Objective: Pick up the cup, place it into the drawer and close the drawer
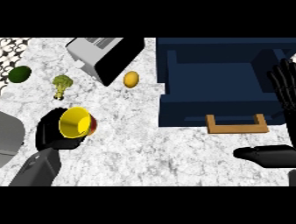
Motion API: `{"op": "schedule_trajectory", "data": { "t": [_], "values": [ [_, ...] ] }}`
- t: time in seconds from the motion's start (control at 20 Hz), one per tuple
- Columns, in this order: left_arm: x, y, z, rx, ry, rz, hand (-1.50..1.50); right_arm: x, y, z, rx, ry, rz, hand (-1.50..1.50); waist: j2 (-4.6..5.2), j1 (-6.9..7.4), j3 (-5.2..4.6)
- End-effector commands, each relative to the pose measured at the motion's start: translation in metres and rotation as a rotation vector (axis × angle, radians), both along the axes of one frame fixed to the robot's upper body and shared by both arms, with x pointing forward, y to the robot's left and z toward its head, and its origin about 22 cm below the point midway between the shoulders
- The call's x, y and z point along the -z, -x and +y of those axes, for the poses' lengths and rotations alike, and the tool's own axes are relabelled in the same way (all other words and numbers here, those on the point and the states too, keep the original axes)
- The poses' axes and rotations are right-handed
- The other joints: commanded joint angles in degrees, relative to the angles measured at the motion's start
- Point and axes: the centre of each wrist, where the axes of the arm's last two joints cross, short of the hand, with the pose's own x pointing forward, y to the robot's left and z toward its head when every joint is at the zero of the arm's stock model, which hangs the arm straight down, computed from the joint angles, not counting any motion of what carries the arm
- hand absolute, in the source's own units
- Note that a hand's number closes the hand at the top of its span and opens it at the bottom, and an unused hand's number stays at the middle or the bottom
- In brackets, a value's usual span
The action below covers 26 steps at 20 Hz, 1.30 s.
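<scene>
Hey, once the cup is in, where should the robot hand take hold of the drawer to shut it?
Probably the wooden handle on the front of the open blue drawer. It is a raised U-shaped bar facing the robot, so the right robot hand, open beside it, could come from the near side and push it away.

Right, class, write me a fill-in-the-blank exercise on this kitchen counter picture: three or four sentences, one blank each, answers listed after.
1. The left hand is curled round a cup whose colour is ______.
2. The dark blue drawer with the wooden handle stands ______.
3. The green vegetable between the avocado and the lemon is a piece of ______.
4. The right hand shows at the view's right edge with its fingers ______.

Missing words: yellow; open; broccoli; straight
</scene>
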Motion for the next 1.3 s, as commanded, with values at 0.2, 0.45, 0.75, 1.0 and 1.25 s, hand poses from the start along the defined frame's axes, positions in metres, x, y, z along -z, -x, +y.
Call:
{"op": "schedule_trajectory", "data": {
  "t": [0.2,0.45,0.75,1.0,1.25],
  "values": [
    [-0.026,-0.029,-0.017,0.117,0.038,-0.245,1.5,0.002,0.015,-0.004,0.038,0.0,0.014,-1.5,-0.53,0.37,0.12],
    [-0.071,-0.065,-0.045,0.216,-0.004,-0.299,1.5,0.011,0.011,-0.001,0.029,0.012,0.03,-1.5,-0.86,1.48,0.23],
    [-0.141,-0.097,-0.091,0.254,-0.107,-0.343,1.5,-0.002,0.002,-0.014,0.053,0.012,0.027,-1.5,-0.74,1.57,0.2],
    [-0.197,-0.11,-0.151,0.294,-0.13,-0.333,1.5,-0.001,0.015,-0.013,0.042,0.005,0.01,-1.5,-0.7,0.93,0.18],
    [-0.25,-0.116,-0.186,0.318,-0.212,-0.345,1.5,0.006,0.026,-0.021,0.03,-0.009,0.006,-1.5,-0.57,0.35,0.18]
  ]
}}
